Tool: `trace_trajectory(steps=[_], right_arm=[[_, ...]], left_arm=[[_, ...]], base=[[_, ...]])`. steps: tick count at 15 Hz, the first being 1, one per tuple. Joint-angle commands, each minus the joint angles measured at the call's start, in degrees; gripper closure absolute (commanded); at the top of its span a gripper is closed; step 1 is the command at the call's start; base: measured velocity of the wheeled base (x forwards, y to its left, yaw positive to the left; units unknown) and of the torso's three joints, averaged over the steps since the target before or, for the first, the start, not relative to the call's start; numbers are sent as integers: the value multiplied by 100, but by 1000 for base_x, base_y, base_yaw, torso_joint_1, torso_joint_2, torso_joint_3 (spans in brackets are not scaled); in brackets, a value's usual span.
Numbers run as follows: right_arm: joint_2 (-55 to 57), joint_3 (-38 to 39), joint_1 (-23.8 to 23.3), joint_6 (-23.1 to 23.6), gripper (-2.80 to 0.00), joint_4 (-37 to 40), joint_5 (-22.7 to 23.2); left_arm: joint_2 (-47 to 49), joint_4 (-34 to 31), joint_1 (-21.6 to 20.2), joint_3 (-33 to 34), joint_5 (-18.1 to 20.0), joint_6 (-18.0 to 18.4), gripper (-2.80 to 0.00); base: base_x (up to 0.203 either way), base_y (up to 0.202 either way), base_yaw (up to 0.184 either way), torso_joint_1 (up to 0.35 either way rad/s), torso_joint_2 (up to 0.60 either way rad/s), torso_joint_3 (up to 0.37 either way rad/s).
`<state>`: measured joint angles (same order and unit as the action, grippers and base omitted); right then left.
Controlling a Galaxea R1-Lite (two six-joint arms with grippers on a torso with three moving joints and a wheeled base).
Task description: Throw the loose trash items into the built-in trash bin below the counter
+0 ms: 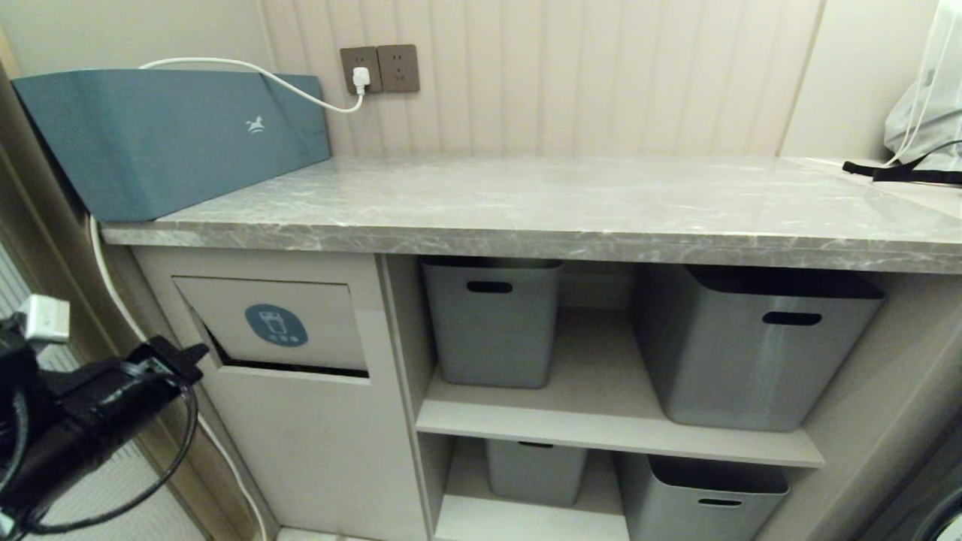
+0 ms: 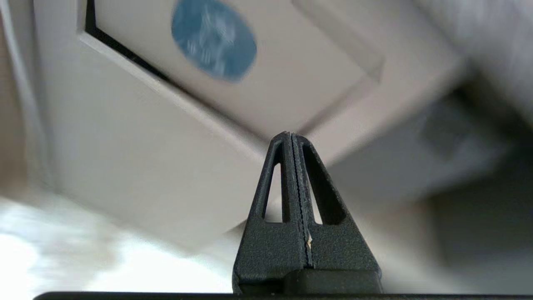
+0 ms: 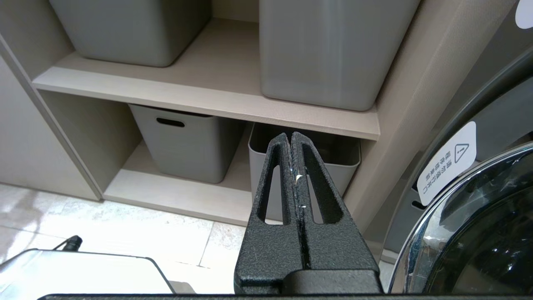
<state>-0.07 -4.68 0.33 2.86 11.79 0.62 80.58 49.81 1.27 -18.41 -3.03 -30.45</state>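
Hovering beside built-in trash bin (image 1: pixel 274 324) flap — left gripper (image 1: pixel 197 353) fingers pressed together, empty.

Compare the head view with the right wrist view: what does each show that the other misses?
Head view only: the counter, the teal box, the wall socket, the bin flap with its blue sticker, ajar at its lower edge, and the left hand beside it. No loose trash shows on the counter.

Right wrist view only: the shut right hand, the floor tiles, and a round machine door with a warning label.

Both: the shelves and four grey tubs.
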Motion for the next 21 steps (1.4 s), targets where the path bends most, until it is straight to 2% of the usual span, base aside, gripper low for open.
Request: trace_trajectory(steps=[1, 5, 6, 8, 11, 13, 15, 16, 18, 21], right_arm=[[7, -5, 2, -14, 0, 7, -1], [7, -6, 2, -14, 0, 7, -1], [7, -6, 2, -14, 0, 7, -1], [7, -6, 2, -31, 0, 7, -1], [7, -6, 2, -31, 0, 7, -1], [7, -6, 2, -31, 0, 15, -1], [7, -6, 2, -40, 0, 7, -8], [7, -6, 2, -38, 0, 16, -1], [7, -6, 2, -58, 0, 7, -1], [7, -6, 2, -84, 0, 7, -9]], left_arm=[[-226, 32, 62, 402, 127, 928, 0], [-550, 10, 58, 1716, 235, 1282, 0], [-781, -118, 80, 1811, 294, 1399, 0], [-1277, -870, 96, 1841, 375, 1579, 0], [-2114, -2204, 100, 1849, 388, 2192, 0], [-2829, -3370, 101, 1849, 359, 2607, 0], [-3469, -4853, 110, 1771, 345, 2826, 0], [-3520, -5073, 113, 1731, 339, 2871, 0], [-3431, -5106, 140, 1704, 332, 2940, 0], [-4464, -4891, 186, 1788, 347, 3094, 0]], base=[[0, 0, 0, 0, 0, 0], [0, 0, 0, 0, 0, 0], [0, 0, 0, 0, 0, 0], [0, 0, 0, 0, 0, 0], [0, 0, 0, 0, 0, 0], [0, 0, 0, 0, 0, 0], [0, 0, 0, 0, 0, 0], [0, 0, 0, 0, 0, 0], [0, 0, 0, 0, 0, 0], [0, 0, 0, 0, 0, 0]])
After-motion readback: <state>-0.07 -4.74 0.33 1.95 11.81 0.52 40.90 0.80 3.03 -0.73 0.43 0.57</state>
